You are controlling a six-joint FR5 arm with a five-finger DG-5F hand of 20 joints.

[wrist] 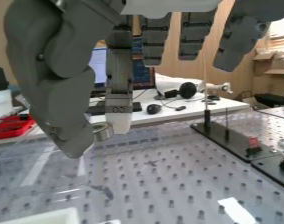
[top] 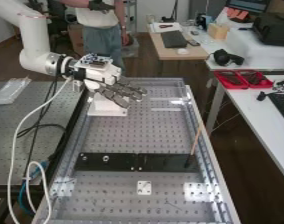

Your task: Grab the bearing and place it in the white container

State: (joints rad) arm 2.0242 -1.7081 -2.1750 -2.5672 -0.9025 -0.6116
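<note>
In the high view the hand point(top: 119, 90) is over the far left part of the perforated bench, directly above and beside the white container point(top: 107, 108). Seen from the wrist, the hand point(wrist: 49, 65) has its thumb tip and one finger pinched on the bearing point(wrist: 103, 131), a small metal ring held in the air above the bench. The other fingers hang apart from it. A corner of the white container point(wrist: 49, 218) appears below the thumb in the wrist view. The container's inside is hidden.
A long black plate point(top: 136, 162) lies across the bench, with a thin upright rod point(top: 196, 141) at its right end. A small white plate point(top: 144, 188) sits nearer. Red trays point(top: 242, 79) stand on the side table at right. Cables hang at left.
</note>
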